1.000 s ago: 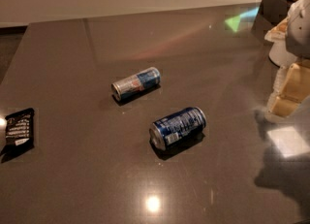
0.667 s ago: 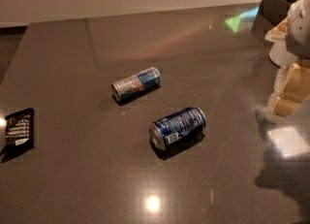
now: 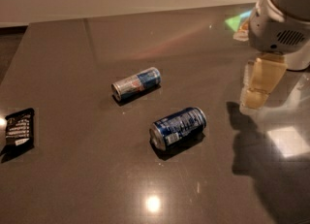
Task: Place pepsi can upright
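The pepsi can (image 3: 178,126), dark blue with small white print and a silver top, lies on its side near the middle of the dark table (image 3: 72,179), its top pointing to the front left. My gripper (image 3: 253,103) hangs from the white arm at the right, above the table and well to the right of the can, touching nothing. A slimmer silver-and-blue can (image 3: 136,83) lies on its side behind and left of the pepsi can.
A black snack packet (image 3: 18,127) lies at the table's left edge. A pale object (image 3: 240,30) sits at the far right, partly behind the arm. The table's far edge meets a light wall.
The arm and gripper have moved left, further into view and nearer the pepsi can. Both cans lie as before.
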Motion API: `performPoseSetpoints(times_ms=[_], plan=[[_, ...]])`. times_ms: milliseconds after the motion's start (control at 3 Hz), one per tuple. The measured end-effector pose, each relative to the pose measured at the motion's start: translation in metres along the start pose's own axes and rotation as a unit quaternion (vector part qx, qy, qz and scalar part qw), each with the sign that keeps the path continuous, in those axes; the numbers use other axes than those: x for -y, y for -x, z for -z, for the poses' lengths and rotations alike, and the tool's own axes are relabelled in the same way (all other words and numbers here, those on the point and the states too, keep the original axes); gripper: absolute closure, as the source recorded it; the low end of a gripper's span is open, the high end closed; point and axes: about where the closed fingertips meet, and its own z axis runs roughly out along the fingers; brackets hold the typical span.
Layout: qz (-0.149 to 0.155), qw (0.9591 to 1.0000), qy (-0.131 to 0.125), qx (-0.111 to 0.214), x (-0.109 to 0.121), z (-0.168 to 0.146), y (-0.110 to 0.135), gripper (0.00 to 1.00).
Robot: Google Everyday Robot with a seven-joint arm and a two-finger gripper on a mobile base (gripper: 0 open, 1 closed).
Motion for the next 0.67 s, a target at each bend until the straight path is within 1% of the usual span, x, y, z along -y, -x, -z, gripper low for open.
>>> performPoseSetpoints(times_ms=[333, 667], plan=[[0.065, 0.9977, 0.013, 0.015, -0.007, -0.014, 0.025, 0.00], [0.133, 0.9907, 0.022, 0.023, -0.025, -0.033, 0.049, 0.00]])
